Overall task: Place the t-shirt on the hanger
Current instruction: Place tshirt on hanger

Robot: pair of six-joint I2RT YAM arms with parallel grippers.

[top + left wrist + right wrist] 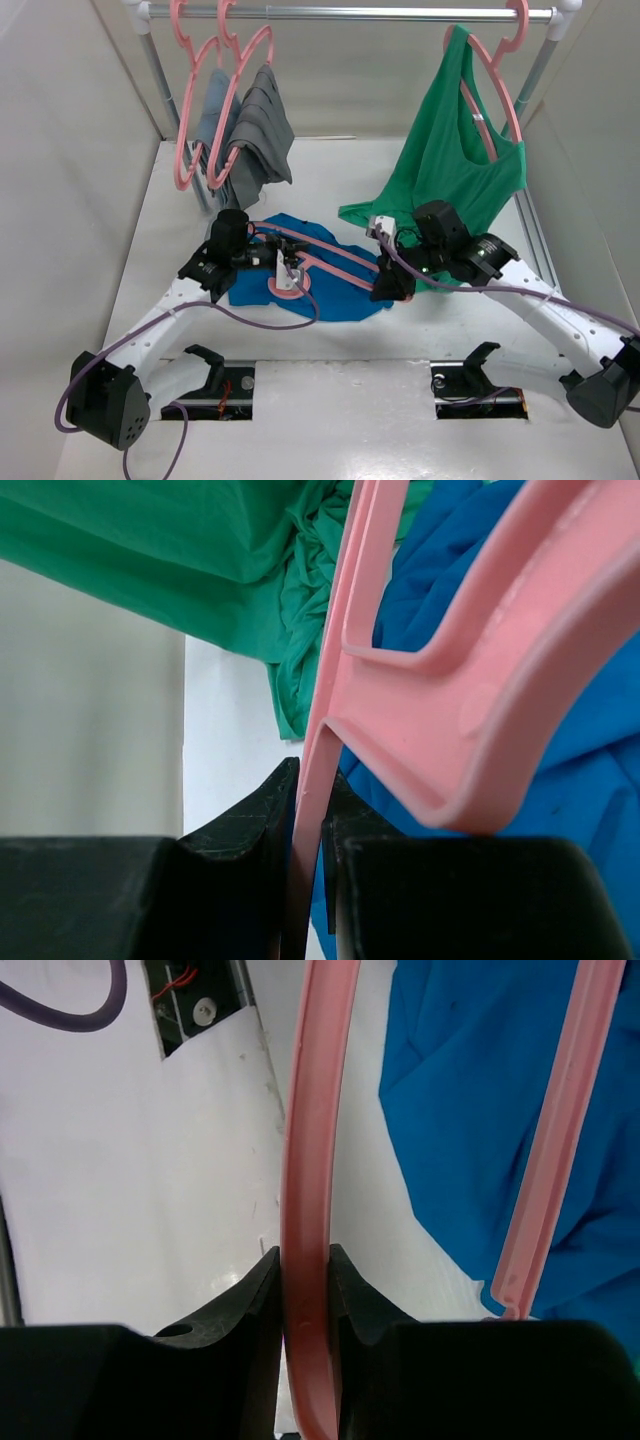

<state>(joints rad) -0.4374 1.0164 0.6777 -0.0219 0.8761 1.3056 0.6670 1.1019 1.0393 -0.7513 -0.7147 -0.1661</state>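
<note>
The blue t-shirt [335,300] lies crumpled on the white table between the two arms. The pink hanger [338,265] is held above it, running from left to right. My left gripper [272,256] is shut on the hanger's left part; in the left wrist view [310,800] a thin pink bar [330,680] runs between the jaws, with the t-shirt [590,770] to the right. My right gripper [395,290] is shut on the hanger's right end; in the right wrist view [305,1280] the pink bar [305,1140] is pinched between the jaws above bare table, with the t-shirt [470,1090] beside it.
A metal rail [350,13] runs across the back. Grey garments [255,130] hang on pink hangers at its left. A green tank top [450,150] hangs at the right, its hem reaching the table by my right gripper. Two black brackets [210,365] stand at the near edge.
</note>
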